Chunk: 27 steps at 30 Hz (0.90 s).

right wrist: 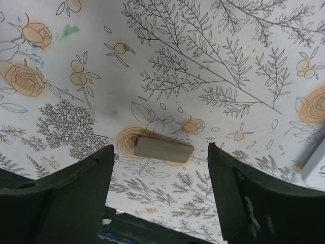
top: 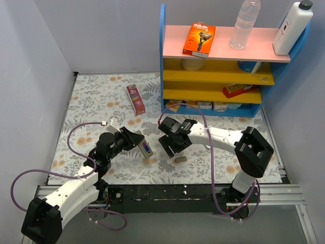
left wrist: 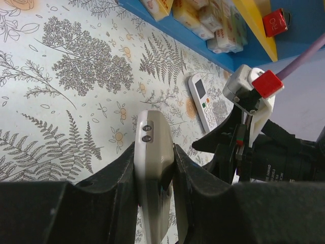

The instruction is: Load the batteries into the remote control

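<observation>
— left claw (top: 139,144), seen from above: how does it stand?
— clamped on the remote control (top: 145,148), held tilted a little left of centre. a blue strip (top: 147,149) shows on its face, too small to name.
— and the right claw (top: 173,140)?
— just right of the remote control, fingers apart, holding nothing. a small beige piece (top: 180,159) lies on the floral worktop (top: 101,96) just below it. a blue shelf (top: 163,61) stands at upper right with an orange razor pack (top: 199,39) and a clear bottle (top: 244,23) on top. a red box (top: 135,98) lies left of the shelf.
— left wrist view?
— both dark fingers (left wrist: 119,178) press the remote control's sides at bottom centre, and two dark round spots sit on its end. a second white remote (left wrist: 200,99) lies on the worktop beyond, right of centre.
— right wrist view?
— fingers spread wide at lower left and lower right. the beige piece lies flat on the worktop between them, touching neither.
</observation>
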Motion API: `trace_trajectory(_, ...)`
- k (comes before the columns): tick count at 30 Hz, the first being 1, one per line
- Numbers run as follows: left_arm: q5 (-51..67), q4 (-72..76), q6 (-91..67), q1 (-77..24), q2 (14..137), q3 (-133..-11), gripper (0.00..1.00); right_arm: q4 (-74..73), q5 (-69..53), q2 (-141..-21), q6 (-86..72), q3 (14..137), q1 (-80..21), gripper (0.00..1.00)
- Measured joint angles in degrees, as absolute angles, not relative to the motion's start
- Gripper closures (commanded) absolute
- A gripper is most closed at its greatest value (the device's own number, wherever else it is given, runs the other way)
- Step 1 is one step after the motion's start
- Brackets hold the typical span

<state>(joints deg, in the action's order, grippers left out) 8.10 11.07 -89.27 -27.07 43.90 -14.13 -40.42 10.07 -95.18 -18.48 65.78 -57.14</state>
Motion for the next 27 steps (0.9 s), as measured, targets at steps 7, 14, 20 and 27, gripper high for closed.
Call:
trace_trajectory(7,8.08,7.22,-88.42,-27.07,42.92,-14.17,1.00,-38.28,5.93,-93.69,-27.57,61.34,-55.86,0.13)
trace_trajectory(14,8.08,4.95,-87.37,-27.07,42.74,-15.22,1.00,-38.13,0.40,-87.57,-33.87,53.23,-52.07,0.15)
trace_trajectory(20,8.08,4.21,-86.74,-27.07,42.44,-16.03,1.00,-34.68,-4.51,-87.44,-36.86,51.46,-49.93,0.16)
trace_trajectory(27,7.84,1.78,-85.54,-27.09,41.63,-17.15,1.00,-31.16,-7.18,-90.91,-38.19,51.92,-49.25,0.16)
